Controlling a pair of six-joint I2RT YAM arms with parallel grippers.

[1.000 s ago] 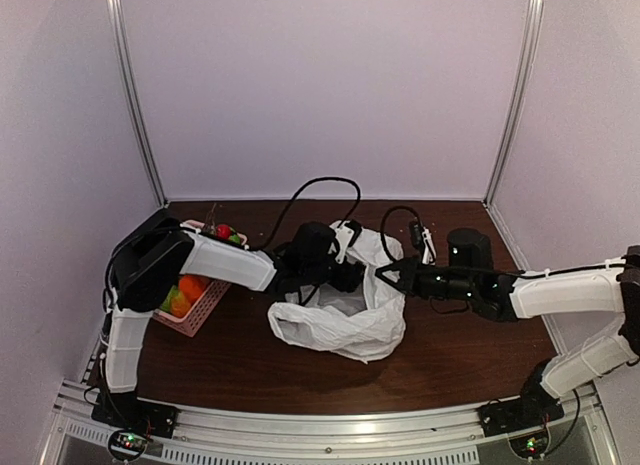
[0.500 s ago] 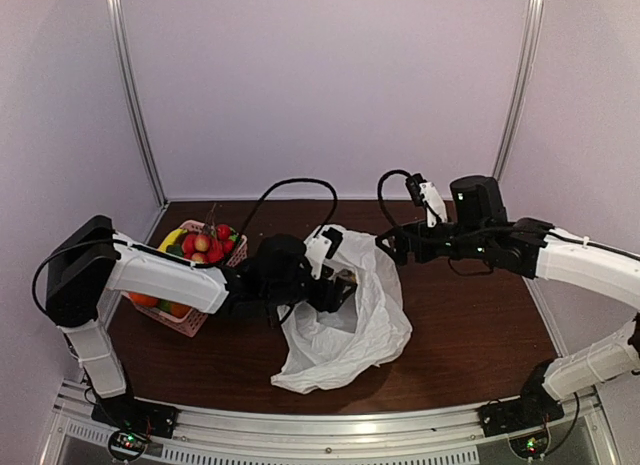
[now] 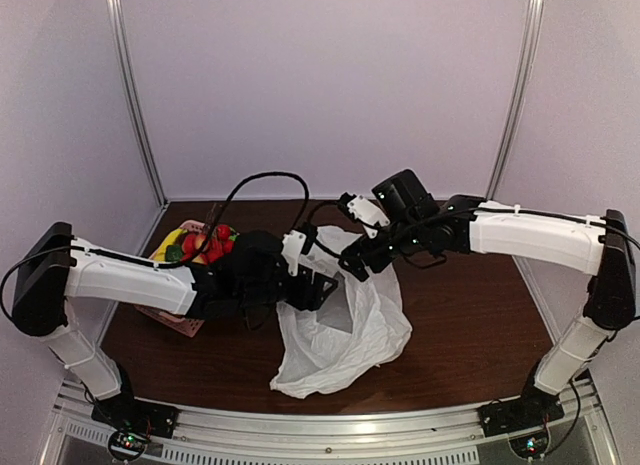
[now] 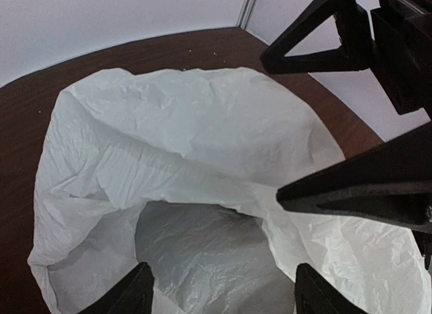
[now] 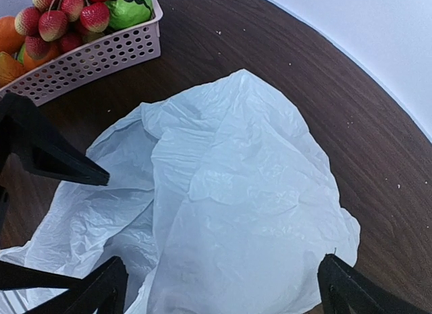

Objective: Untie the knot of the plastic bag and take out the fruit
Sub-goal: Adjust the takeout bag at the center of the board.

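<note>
Seen from above, my two arms meet over a white plastic bag (image 3: 345,335) lying crumpled in the middle of the dark wooden worktop (image 3: 470,325). My left tool (image 4: 223,265) hangs over the bag's mouth with its fingers spread apart and nothing between them. Its camera looks at a slant into the opening, and the part of the inside I can see is bare grey-white plastic. My right tool (image 5: 221,260) hovers just beside it, above the bag's far side, also spread wide and gripping nothing. The two tools are very near each other, their tips almost facing.

I see no knot anywhere. The mouth gapes loose, so the untying looks done. A pink basket (image 5: 94,57) stands at the left of the worktop, apart from the bag, piled with fruit (image 5: 64,20) in red, orange and green. Whether any fruit remains in the bag's folds I cannot tell.

The risks, as I judge them:
- Neither tool holds the bag, so the thin plastic is free to slide when one reaches in, or the mouth could collapse shut.
- A fingertip may snag the film and drag the whole bag up.
- With both tools crowded over one opening, a careless move by either could knock them together.
- Reaching blind into the folds could close on plastic rather than fruit.
</note>
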